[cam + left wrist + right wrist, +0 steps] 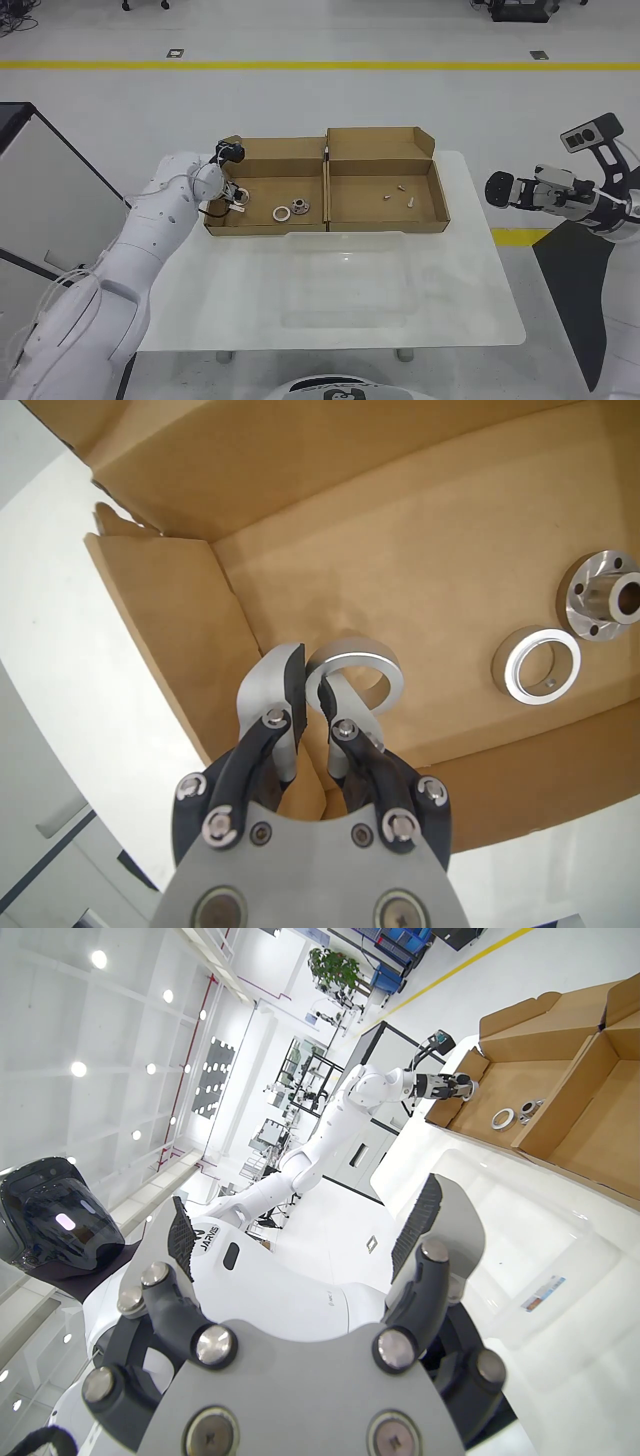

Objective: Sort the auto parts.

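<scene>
Left gripper [312, 680]: closed on the wall of a metal ring [357, 649], one finger inside it and one outside, low in the left box [350, 475].
Right gripper [305, 1200]: fingers spread, holding nothing, off beside the table [300, 300], well apart from both boxes.
Progress: seemingly partway; large parts sit in the left box, small pieces [400, 192] in the right box [385, 150]. Whether the gripped ring is arriving or leaving is unclear.
Counts: two boxes, two rings including the second ring [537, 690], one flanged hub [600, 597], and two or three small pieces.
</scene>
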`<action>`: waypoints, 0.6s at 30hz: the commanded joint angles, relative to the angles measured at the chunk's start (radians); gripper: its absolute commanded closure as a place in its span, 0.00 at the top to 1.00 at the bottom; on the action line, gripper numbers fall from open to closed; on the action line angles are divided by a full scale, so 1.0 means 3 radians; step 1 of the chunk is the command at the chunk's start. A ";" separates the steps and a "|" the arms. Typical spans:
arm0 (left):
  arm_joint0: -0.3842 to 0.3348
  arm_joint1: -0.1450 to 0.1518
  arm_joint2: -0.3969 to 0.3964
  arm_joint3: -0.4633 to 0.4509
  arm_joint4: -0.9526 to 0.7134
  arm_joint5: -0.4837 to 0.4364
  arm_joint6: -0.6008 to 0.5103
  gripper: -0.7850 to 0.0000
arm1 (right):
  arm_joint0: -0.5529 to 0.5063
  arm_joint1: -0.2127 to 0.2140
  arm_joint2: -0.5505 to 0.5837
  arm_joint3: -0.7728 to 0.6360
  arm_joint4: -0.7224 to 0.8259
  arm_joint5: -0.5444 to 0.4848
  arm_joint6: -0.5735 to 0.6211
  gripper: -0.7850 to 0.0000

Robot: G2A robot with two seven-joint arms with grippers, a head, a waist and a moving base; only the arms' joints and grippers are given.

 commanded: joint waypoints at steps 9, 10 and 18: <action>-0.0084 -0.0139 0.0155 0.0310 -0.0035 -0.0096 0.0041 0.03 | 0.0000 0.0000 0.0000 0.0000 0.0000 0.0000 0.0000 1.00; -0.0092 -0.0149 0.0161 0.0328 -0.0043 -0.0100 0.0045 0.28 | 0.0000 0.0000 0.0000 0.0000 0.0000 0.0000 0.0000 1.00; -0.0146 -0.0191 0.0148 0.0427 -0.0083 -0.0132 0.0074 1.00 | 0.0000 0.0000 0.0000 0.0000 0.0000 0.0000 0.0000 1.00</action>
